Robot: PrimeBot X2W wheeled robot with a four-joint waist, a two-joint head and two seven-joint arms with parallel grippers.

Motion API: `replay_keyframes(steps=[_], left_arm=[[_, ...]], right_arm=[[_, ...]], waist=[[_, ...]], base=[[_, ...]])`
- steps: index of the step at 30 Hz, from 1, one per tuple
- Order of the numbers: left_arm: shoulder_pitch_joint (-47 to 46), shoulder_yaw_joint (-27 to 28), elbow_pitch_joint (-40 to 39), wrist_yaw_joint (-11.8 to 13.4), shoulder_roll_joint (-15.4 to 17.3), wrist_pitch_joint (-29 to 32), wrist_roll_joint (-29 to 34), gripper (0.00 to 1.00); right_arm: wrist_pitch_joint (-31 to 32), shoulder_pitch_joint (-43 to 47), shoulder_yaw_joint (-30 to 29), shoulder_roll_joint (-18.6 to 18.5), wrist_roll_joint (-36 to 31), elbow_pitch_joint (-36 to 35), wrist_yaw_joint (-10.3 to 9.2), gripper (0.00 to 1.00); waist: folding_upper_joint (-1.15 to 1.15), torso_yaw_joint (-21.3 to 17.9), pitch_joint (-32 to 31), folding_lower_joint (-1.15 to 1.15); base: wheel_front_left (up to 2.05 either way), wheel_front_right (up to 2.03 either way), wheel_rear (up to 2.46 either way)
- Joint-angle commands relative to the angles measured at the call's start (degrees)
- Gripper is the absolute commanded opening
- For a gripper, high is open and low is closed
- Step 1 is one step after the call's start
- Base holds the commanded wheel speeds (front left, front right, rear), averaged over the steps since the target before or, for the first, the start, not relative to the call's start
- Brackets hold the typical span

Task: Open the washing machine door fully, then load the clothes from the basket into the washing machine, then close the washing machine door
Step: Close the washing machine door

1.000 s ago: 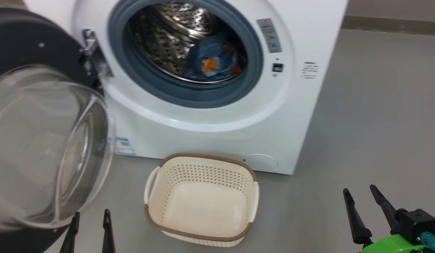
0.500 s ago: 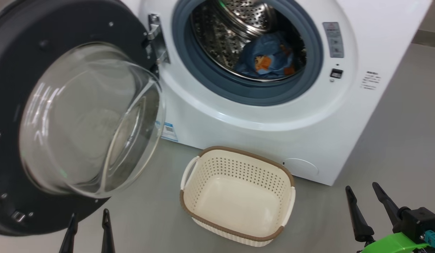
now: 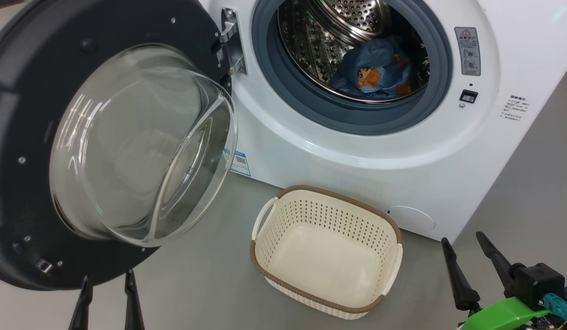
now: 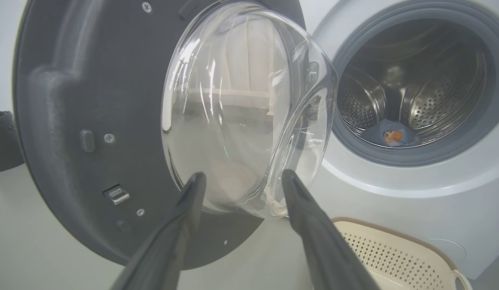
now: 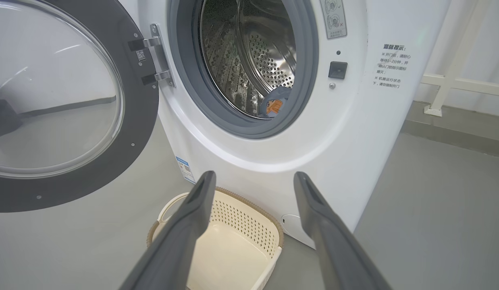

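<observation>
The left tool [image 3: 107, 277] stands with fingers spread wide, holding nothing, low and to the left of the washing machine [image 3: 357, 151], just below the door [image 3: 18, 114]. The door hangs wide open on the washing machine's left side, its glass bowl [image 3: 141, 142] bulging outward. The clothes [image 3: 375, 68] lie in the bottom of the washing machine's drum. The basket [image 3: 329, 213] sits upright on the floor [image 3: 210, 284] before the washing machine's base, bare bottom showing. The right tool [image 3: 462, 238] is spread wide, holding nothing, off the washing machine's front right corner.
</observation>
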Motion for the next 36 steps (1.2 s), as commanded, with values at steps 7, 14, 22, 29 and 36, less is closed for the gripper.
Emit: replay_keyframes(steps=[7, 14, 22, 29, 36], left_arm=[[-0.4, 2.2, -2.8, 1.1, 0.3, -0.4, -1.0, 1.0], [-0.3, 2.4, -7.6, 1.1, 0.3, -0.4, -0.4, 0.43], [0.3, 4.7, -20.2, 1.7, 0.3, -0.4, 0.0, 0.0], [-5.5, 16.3, -31.9, -1.0, 4.0, -0.4, -2.2, 0.0], [-21.8, 23.8, -13.9, -7.2, 16.7, 6.4, -14.9, 0.0]], right_arm=[[0.2, -2.9, 2.1, -1.5, 0.2, -0.7, 0.25, 1.0], [0.3, -3.0, 2.7, -1.6, 0.4, -0.3, 0.25, 1.0], [0.9, -3.6, 3.1, -2.4, 0.6, -0.5, 0.25, 1.0], [1.6, -4.9, 4.7, -2.5, 2.6, -0.1, 0.25, 1.0], [0.6, -4.8, 4.6, -1.5, 5.8, 1.0, 0.25, 1.0]], waist=[[0.0, 0.0, -0.4, 0.0], [0.0, 0.1, -0.8, 0.0], [0.0, 0.3, -0.5, 0.0], [0.0, 0.5, -0.1, 0.0], [0.0, -0.1, -1.3, 0.0]], base=[[0.0, 0.0, 0.0], [0.0, 0.0, 0.0], [0.0, 0.0, 0.0], [0.0, 0.0, 0.0], [0.0, 0.0, 0.0]])
